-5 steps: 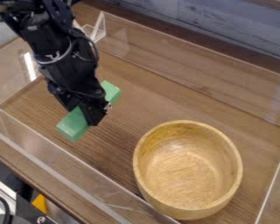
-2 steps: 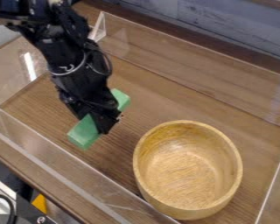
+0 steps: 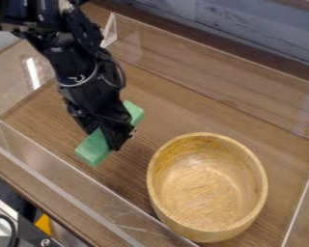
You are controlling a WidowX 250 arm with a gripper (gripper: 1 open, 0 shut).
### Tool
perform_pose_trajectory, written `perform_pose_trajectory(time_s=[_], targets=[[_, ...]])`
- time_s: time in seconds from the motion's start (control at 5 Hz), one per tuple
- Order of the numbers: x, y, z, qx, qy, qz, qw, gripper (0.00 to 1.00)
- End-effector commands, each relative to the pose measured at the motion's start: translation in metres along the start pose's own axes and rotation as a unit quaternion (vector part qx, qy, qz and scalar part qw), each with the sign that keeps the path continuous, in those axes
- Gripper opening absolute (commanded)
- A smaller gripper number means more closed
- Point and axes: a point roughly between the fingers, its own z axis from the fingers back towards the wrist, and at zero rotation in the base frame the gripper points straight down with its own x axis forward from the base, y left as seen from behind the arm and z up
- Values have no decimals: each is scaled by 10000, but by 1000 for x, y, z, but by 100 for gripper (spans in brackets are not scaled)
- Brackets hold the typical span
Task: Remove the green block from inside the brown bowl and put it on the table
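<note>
My gripper (image 3: 109, 133) points down over the table (image 3: 196, 101), left of the brown bowl (image 3: 208, 185), and is shut on the green block (image 3: 94, 148). The block lies tilted between the black fingers, with one end sticking out towards the front left and the other end showing behind the fingers. Its lower end is close to the wood, and I cannot tell whether it touches. The round light-wood bowl stands at the front right with nothing in it.
Clear acrylic walls (image 3: 67, 198) border the tabletop on the near and far sides. A black cable and dark gear show at the bottom left corner outside the wall. The arm's black body fills the upper left.
The gripper still holds the green block and stays in nearly the same spot left of the bowl; nothing was let go.
</note>
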Motion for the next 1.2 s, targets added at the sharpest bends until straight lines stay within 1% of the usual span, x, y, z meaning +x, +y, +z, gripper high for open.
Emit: perform_pose_trajectory(time_s=[0.0,0.4,1.0], targets=[[5,0,1,41,-71,-96,9999,0],[6,2,-2,31,-24,-51,10000,0],[11,11,-3,23,-6,96,10000,0]])
